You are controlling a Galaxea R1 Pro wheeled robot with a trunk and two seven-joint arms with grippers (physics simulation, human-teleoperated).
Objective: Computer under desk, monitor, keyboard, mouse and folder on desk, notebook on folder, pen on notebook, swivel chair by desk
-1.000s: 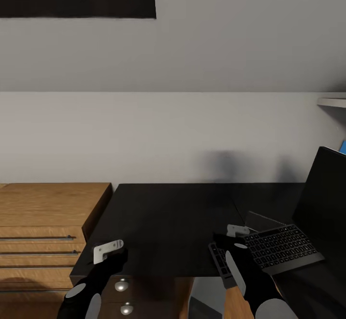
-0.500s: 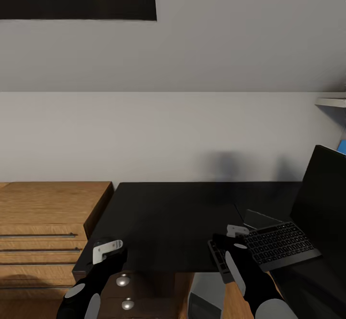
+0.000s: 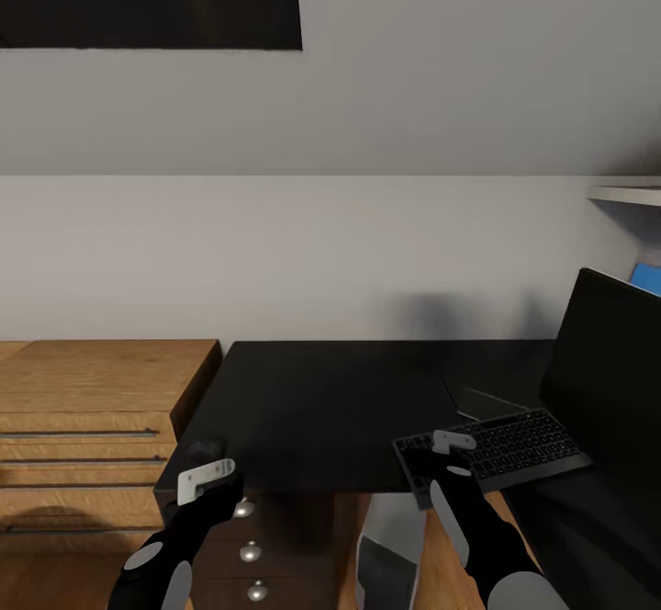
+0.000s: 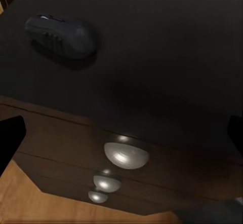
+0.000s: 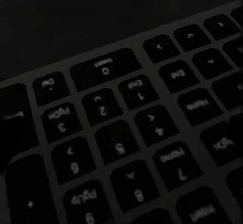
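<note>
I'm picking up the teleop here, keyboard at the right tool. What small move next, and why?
Probably ease the keyboard further over the desk toward the monitor: its near end overhangs the desk edge at the right tool, though it looks to be lying flat.

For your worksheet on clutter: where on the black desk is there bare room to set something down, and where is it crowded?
The desk is bare across its wide middle, between the mouse at its left front corner and the keyboard. The strip along the back wall is bare too. It is crowded at the right, where the keyboard, the monitor and the right claw meet.
</note>
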